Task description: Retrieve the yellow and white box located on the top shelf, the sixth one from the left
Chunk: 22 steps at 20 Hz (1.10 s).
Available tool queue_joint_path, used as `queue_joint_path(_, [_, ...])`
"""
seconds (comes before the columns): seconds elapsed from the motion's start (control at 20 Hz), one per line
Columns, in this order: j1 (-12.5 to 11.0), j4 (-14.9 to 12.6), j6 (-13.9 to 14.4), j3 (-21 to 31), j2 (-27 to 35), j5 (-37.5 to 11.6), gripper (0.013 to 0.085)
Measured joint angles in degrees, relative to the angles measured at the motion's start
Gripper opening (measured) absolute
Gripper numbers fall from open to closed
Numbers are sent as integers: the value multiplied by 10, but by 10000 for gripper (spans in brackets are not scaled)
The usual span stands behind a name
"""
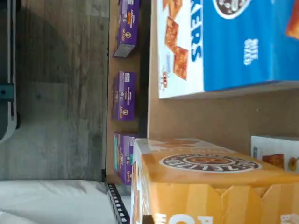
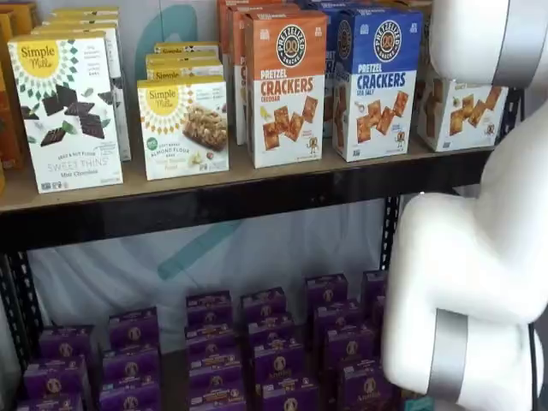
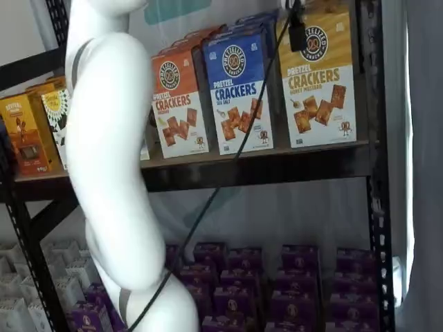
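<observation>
The yellow and white box [image 3: 318, 79] stands at the right end of the top shelf [image 3: 228, 158], next to the blue box [image 3: 239, 93]. My gripper [image 3: 298, 34] hangs from the view's top edge with its cable, one black finger lying on the box's upper front; it is shut on the yellow and white box. In the other shelf view the box [image 2: 458, 111] is partly hidden by my white arm [image 2: 467, 282]. The wrist view is turned on its side and shows the box's yellow top [image 1: 210, 182] close up, with the wooden board [image 1: 210, 116] beyond it.
An orange cracker box [image 2: 287, 90] and a blue one [image 2: 374, 81] stand left of the target, then white Simple Mills boxes [image 2: 181, 127]. Purple boxes [image 2: 274, 351] fill the lower level. A black upright [image 3: 370, 138] stands right beside the target.
</observation>
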Motion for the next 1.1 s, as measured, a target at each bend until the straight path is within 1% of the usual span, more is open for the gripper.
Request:
queue_joint_path(0.3, [-21,-2,-23,58,-59,0,570])
queue_joint_path(0.5, [-34,-8,-35,96,-102,20,570])
queue_joint_path(0.6, [-34,-11,-35,107,-115,30,570])
queue_joint_path(0.8, [-24,-16,-24,134,-148,59,570])
queue_joint_path(1.1, [13,-18,15,178,-202,98,570])
